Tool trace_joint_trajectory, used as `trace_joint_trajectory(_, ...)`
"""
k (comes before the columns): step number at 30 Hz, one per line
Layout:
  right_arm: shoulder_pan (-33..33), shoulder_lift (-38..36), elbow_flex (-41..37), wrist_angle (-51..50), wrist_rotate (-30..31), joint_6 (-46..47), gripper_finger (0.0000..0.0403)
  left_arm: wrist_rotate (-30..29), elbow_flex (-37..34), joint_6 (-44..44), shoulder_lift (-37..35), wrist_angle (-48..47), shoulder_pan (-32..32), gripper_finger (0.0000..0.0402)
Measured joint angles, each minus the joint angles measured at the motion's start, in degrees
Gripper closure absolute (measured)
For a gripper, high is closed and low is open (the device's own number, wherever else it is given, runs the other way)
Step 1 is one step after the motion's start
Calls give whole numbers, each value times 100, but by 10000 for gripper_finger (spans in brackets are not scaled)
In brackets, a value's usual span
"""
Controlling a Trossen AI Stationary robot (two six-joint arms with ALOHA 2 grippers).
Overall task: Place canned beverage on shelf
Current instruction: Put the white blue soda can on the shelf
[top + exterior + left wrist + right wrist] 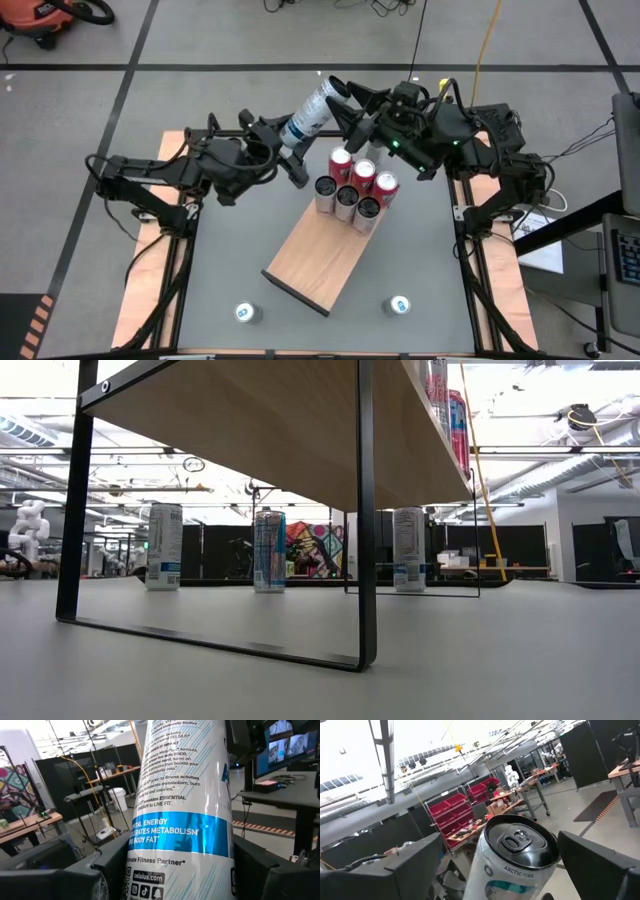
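A tall white-and-blue can (315, 105) hangs in the air over the table's far side, tilted with its tab end toward the far right. My left gripper (289, 148) is shut on its lower part. My right gripper (346, 106) is open. Its fingers stand on either side of the can's tab end (520, 840) with a gap to each. The shelf (320, 255) is a light-brown board standing above the tabletop on a black frame (366, 560). Several red and dark cans (355, 185) stand upright at its far end. My left gripper pinches the can's side wall near its bottom end (180, 865) between its two fingers (107, 870). They come about level from the table's left and lie across the can. The can is lifted clear and tilted, with its tab end away from the gripper.
Two white cans (247, 313) (398, 305) stand on the grey table near its front edge. The low view shows white and blue cans (269, 550) upright on the table beyond the shelf's frame. The near half of the board is bare.
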Motion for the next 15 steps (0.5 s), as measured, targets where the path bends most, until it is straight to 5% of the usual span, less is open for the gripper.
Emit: trace_joint_trajectory(15,87,-22,-4,278,-75,-850,40,-369,0,35,-9,172,-298,146)
